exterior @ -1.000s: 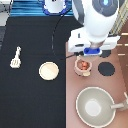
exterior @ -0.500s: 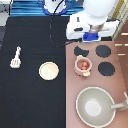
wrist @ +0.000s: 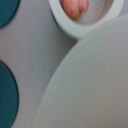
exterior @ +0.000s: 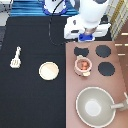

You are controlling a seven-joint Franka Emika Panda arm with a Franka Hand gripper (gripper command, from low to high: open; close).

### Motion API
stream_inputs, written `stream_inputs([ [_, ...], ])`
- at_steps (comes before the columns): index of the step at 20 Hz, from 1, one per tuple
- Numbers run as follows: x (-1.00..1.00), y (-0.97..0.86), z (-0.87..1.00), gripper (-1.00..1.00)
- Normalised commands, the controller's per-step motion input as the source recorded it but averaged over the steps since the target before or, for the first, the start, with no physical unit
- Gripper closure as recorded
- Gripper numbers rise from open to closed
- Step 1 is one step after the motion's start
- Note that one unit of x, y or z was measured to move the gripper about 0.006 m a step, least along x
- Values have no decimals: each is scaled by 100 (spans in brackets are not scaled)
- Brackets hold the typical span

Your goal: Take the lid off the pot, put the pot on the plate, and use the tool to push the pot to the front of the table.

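Even, bright light; the gripper [exterior: 88,36] looks soft and blurred, and the close wrist view is wholly defocused.

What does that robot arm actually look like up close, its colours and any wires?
The arm is bulky and rounded, glossy white with grey shading. Its gripper, above the stove's top edge, is a white, boxy hand with a blue block. A black cable loops beside it over the table.
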Motion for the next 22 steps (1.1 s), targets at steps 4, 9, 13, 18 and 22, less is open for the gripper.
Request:
stream_inputs([
  [4,-97,-20,-88,100],
  [9,-50,-2,-68,100],
  [13,11,18,-28,100],
  [18,44,38,-9,100],
  [22,20,46,-20,100],
])
